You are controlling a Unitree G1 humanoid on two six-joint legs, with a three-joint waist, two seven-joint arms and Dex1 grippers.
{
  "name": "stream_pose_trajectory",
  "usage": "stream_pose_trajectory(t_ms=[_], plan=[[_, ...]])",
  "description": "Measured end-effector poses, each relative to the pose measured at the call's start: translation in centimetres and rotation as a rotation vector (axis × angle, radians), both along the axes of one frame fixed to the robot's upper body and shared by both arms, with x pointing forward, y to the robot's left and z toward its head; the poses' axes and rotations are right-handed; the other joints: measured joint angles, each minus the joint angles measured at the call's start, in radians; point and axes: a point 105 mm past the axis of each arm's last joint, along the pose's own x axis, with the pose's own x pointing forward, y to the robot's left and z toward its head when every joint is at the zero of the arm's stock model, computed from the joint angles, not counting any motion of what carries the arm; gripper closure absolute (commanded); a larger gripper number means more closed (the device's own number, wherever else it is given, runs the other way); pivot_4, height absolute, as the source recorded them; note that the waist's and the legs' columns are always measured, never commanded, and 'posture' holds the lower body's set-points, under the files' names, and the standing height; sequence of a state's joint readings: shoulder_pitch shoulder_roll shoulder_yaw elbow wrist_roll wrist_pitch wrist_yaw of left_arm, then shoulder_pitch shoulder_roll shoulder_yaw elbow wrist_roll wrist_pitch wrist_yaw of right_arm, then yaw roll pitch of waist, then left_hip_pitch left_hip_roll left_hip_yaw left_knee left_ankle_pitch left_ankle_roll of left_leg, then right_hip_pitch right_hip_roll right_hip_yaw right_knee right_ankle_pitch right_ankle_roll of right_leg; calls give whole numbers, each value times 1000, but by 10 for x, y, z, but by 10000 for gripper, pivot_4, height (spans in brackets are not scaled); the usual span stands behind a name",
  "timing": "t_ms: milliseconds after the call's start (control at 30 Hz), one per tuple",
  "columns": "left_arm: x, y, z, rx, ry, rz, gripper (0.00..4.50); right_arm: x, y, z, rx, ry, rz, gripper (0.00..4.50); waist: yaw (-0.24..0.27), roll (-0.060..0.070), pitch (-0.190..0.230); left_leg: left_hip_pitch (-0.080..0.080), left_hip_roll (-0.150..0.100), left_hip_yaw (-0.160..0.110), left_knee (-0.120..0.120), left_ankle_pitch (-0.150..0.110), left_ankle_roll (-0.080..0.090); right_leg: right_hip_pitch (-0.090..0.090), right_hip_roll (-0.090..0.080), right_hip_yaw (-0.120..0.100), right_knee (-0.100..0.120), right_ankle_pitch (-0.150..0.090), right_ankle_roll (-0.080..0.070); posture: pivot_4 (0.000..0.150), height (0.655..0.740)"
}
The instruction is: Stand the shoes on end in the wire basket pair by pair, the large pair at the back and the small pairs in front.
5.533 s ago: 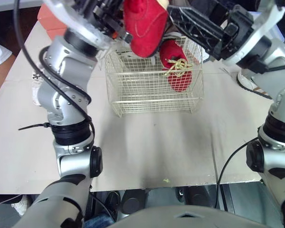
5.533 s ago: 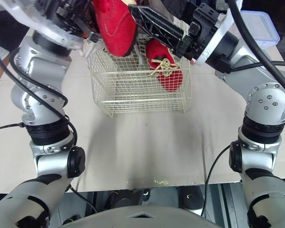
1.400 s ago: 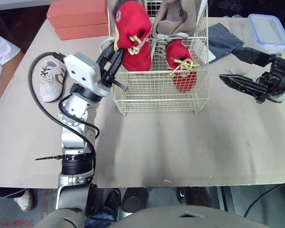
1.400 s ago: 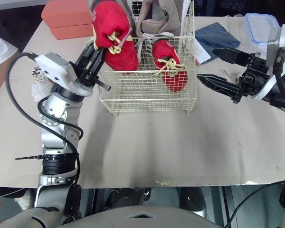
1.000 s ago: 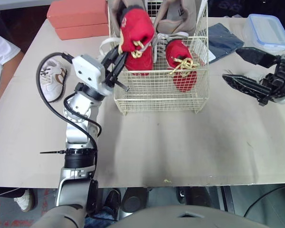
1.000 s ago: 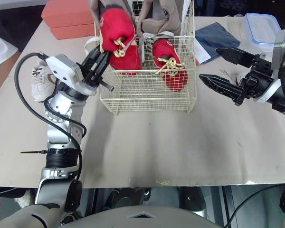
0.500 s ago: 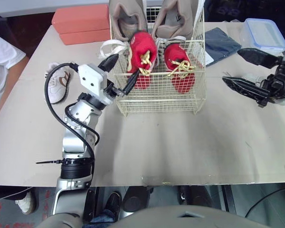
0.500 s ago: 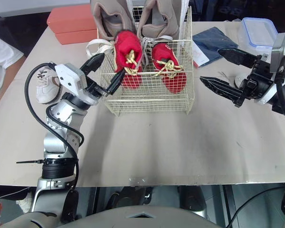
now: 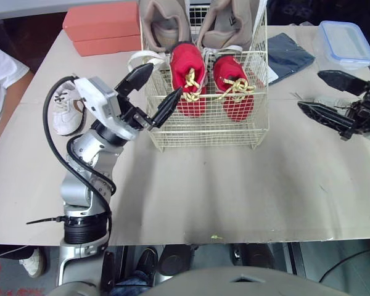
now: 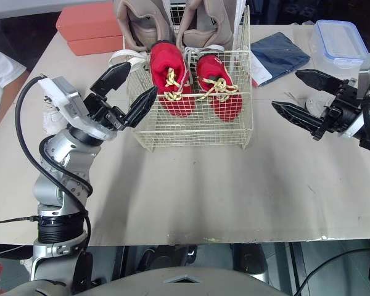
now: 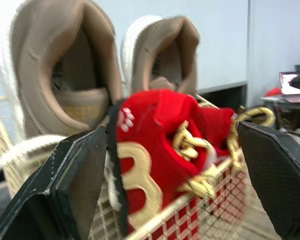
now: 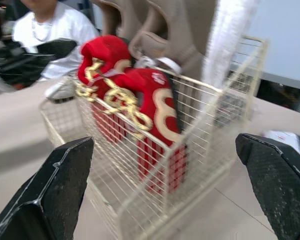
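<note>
The wire basket (image 9: 203,132) holds the tan pair (image 9: 157,28) upright at the back and the red pair (image 9: 188,80) on end in front, so I judge the white shoe (image 9: 63,114) comes next. It lies on the table just left of my left arm, long axis running away from me. My left gripper (image 9: 166,78), spread and empty at the basket's left corner, is far nearer than my right gripper (image 9: 309,89), also spread empty.

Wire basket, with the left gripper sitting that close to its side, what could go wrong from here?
The left gripper has its jaws open right at the wire basket's left front corner. Pulling away carelessly could snag the wire and drag the basket. The red shoes' loose gold laces lie near the front rim and might catch on a finger, tipping a shoe.
</note>
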State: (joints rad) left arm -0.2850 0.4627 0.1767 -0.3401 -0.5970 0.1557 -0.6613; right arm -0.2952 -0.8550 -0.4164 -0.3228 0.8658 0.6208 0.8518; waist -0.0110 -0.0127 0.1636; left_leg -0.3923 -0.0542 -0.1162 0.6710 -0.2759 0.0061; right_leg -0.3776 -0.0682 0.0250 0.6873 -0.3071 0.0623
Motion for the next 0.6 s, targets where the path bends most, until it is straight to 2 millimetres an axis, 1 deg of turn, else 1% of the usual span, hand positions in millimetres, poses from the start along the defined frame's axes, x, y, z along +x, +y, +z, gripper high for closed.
stream_pose_trajectory(t_ms=[67,100,200,233,267,300,333,433,500,600], plan=[[-3,-1,3,9,5,-20,347,5,-11,-3,0,5,-56,0,0,0,0,0,0,0,0,0,0,0,0,0,0,0,0,1500,7400],[-4,-3,5,14,12,-41,347,10,-22,-5,-5,6,-110,0,1,0,0,0,0,0,0,0,0,0,1,0,0,0,0,1500,7400],[-7,-16,20,56,28,-141,347,28,-59,-19,-33,23,-310,0,4,-1,0,0,0,0,0,0,0,0,3,-1,0,0,0,1500,7400],[-10,-21,25,84,30,-178,347,32,-69,-24,-39,35,-358,0,2,-1,1,-1,0,0,0,0,0,0,3,-1,0,0,0,1500,7400],[-16,-28,30,146,45,-243,347,36,-84,-34,-51,54,-419,0,0,-1,1,-1,0,0,0,0,0,0,3,0,0,0,0,1500,7400],[-20,-31,32,190,56,-277,347,38,-93,-42,-59,75,-457,0,-3,-1,1,0,0,1,-1,0,0,0,4,0,-1,0,0,1500,7400],[-25,-33,33,264,76,-313,347,40,-108,-54,-71,105,-512,0,-6,0,1,0,0,1,-2,0,0,0,4,0,-2,0,0,1500,7400],[-34,-34,34,346,141,-386,347,42,-135,-75,-86,159,-606,0,-13,3,2,0,1,3,-3,0,0,0,4,2,-4,0,0,1500,7400],[-39,-34,37,380,178,-416,347,43,-152,-82,-88,179,-640,0,-21,4,3,0,2,3,-3,0,0,0,4,2,-4,0,0,1500,7400],[-43,-33,40,418,196,-424,347,42,-167,-84,-118,190,-664,0,-27,4,3,0,2,4,-3,0,0,0,4,3,-4,0,0,1500,7400]])
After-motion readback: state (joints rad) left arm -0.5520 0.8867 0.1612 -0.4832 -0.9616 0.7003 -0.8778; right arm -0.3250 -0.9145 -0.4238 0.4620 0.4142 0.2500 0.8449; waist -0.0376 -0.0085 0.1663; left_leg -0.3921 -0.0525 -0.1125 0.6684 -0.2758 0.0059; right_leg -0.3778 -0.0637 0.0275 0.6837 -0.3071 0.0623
